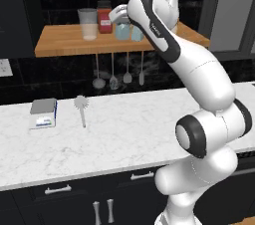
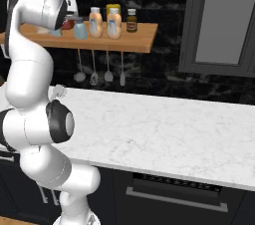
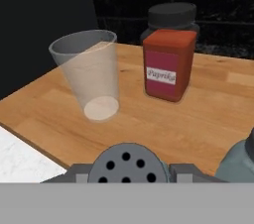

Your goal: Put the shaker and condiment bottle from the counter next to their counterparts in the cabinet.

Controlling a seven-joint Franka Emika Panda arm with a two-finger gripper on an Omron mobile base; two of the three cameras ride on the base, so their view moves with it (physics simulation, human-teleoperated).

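Note:
My gripper [image 1: 120, 19] reaches over the brown cabinet shelf [image 1: 64, 45] and is shut on the shaker [image 1: 122, 31]. In the hand view the shaker's perforated grey cap [image 3: 126, 162] sits between the fingertips of the gripper [image 3: 128, 173]. A second blue shaker [image 1: 137, 33] stands just to its right, and its edge shows in the hand view [image 3: 239, 164]. From the right, the arm covers most of the held shaker [image 2: 56, 32], and the other shaker [image 2: 79, 29] stands free. Beyond it, two orange-tan condiment bottles [image 2: 95, 22] [image 2: 114, 23] stand side by side on the shelf.
A clear glass cup [image 3: 92, 77] and a red paprika jar [image 3: 168, 64] stand on the shelf left of the shakers, and a dark brown bottle [image 2: 131, 20] at its right end. Metal utensils [image 1: 119, 74] hang below. The marble counter [image 1: 124, 139] holds a scale [image 1: 43, 112] and a brush [image 1: 80, 107].

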